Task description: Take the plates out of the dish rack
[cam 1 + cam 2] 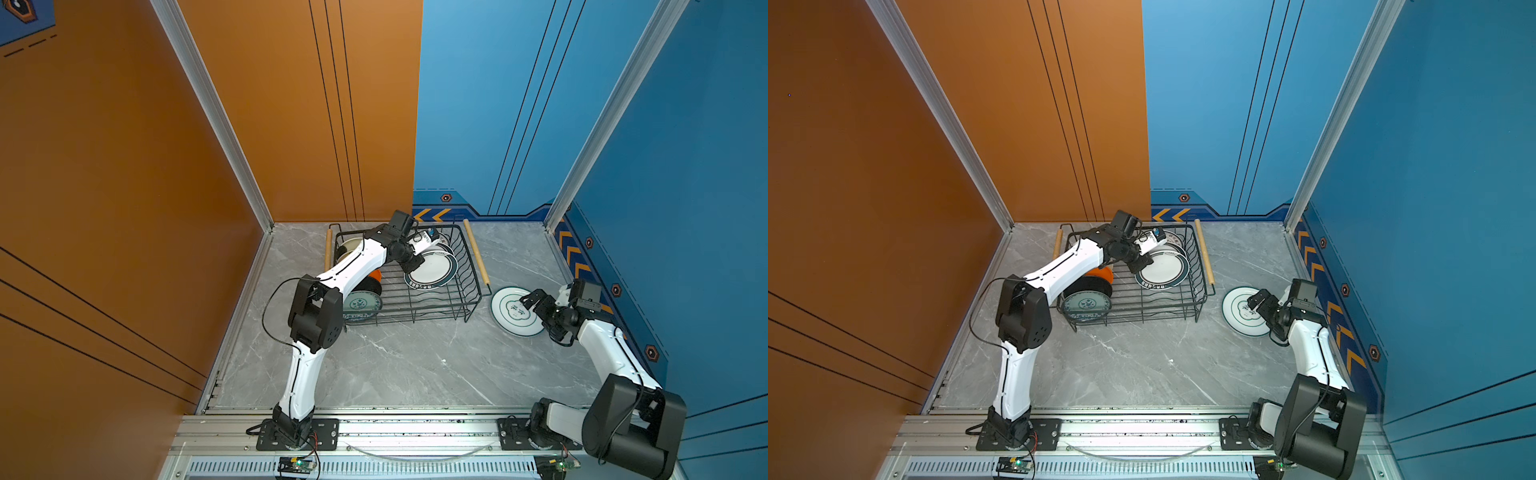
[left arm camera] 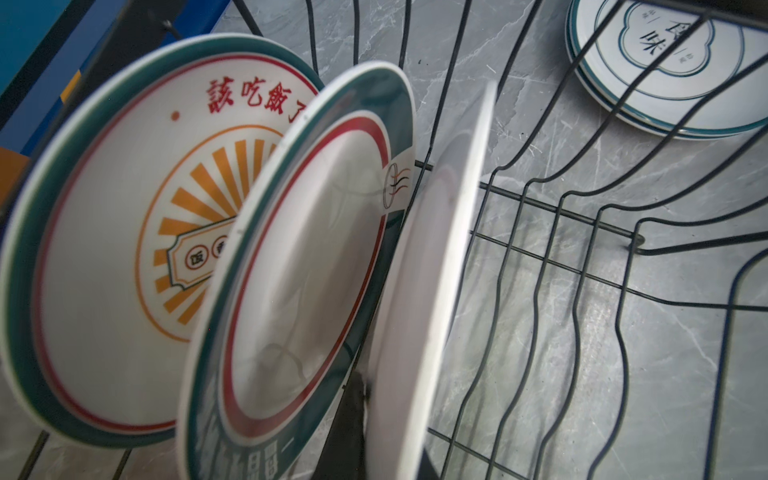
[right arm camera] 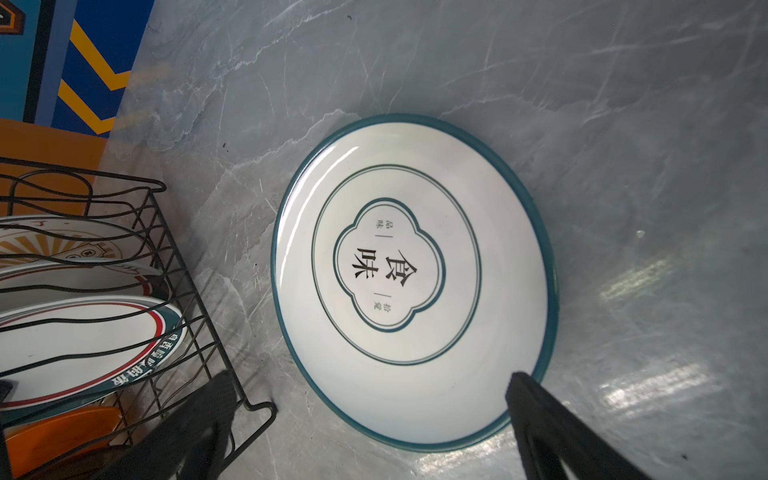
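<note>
The black wire dish rack (image 1: 469, 299) (image 1: 1200, 291) stands at the back of the table. At its right end lean three plates: a sunburst plate (image 2: 124, 216), a teal-rimmed one (image 2: 299, 257) and a front white plate (image 1: 434, 270) (image 2: 440, 257), seen nearly edge-on in the left wrist view. My left gripper (image 1: 415, 265) (image 2: 390, 436) is shut on that front plate's rim. Orange (image 1: 376, 274), black (image 1: 372, 286) and teal-patterned (image 1: 361, 303) plates stand at the rack's left end. A teal-rimmed plate with characters (image 1: 515, 309) (image 3: 415, 282) lies flat on the table to the right. My right gripper (image 1: 530, 299) (image 3: 370, 376) hovers open over it.
Light wooden handles (image 1: 477, 257) (image 1: 328, 249) run along the rack's two ends. The rack's right wall (image 3: 249, 405) stands close to the flat plate. Grey marble tabletop (image 1: 415, 365) stretches in front of the rack. Orange and blue walls enclose the back and sides.
</note>
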